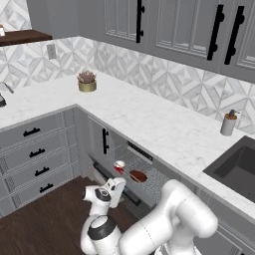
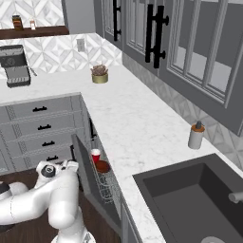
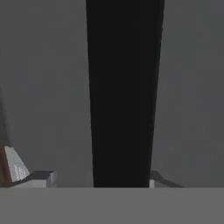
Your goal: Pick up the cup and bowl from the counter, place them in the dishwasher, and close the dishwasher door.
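Gripper (image 3: 122, 186): jaws were seen spread either side of the black bar handle (image 3: 124, 92); whether it was gripped could not be told.
Flat grey dishwasher door (image 2: 81, 163): was seen partly raised.
Grey wire rack (image 1: 149, 180): small red cup (image 1: 119, 166) and dark reddish-brown bowl (image 1: 138, 176) were held inside.

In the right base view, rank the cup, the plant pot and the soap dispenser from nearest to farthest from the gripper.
1. The cup, in the dishwasher rack just right of the gripper.
2. The plant pot, far back on the counter near the corner.
3. The soap dispenser, far right, beside the sink.
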